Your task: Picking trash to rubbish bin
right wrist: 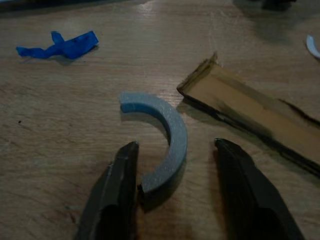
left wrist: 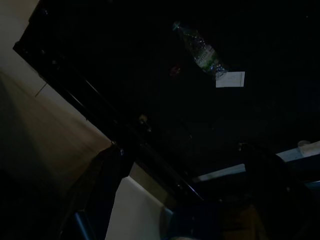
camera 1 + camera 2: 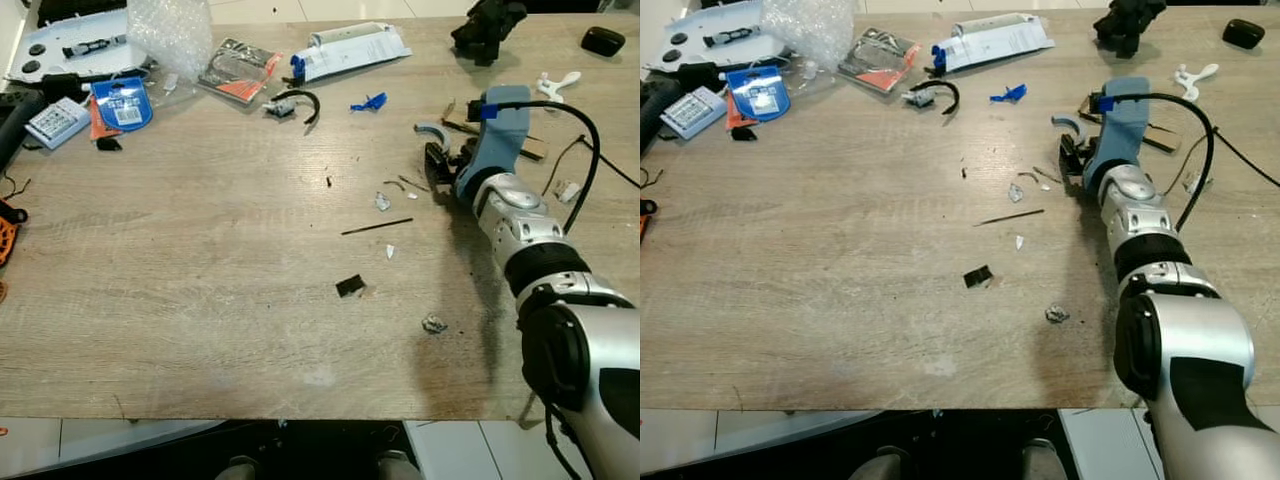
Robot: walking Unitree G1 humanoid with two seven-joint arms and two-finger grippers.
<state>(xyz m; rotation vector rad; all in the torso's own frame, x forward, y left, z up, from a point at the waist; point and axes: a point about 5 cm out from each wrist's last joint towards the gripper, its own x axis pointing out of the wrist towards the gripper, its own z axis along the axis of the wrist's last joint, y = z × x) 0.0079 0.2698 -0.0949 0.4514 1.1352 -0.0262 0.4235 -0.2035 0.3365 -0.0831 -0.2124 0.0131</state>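
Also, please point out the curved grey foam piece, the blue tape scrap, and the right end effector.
curved grey foam piece [image 1: 169,131], right wrist view, middle of its arc.
blue tape scrap [image 1: 62,46], right wrist view, its twisted middle.
right end effector [image 1: 176,192], right wrist view, midway between its fingertips.

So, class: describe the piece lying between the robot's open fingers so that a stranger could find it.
On the wooden table, go to the far right, where the right gripper rests. Between its fingers lies a grey foam arc, curved, unlike the straight cardboard strip and crumpled blue tape nearby.

Matt grey foam arc [image 1: 165,145] lies on the grainy wooden table [image 3: 200,280] beside a rough cardboard strip [image 1: 255,115].
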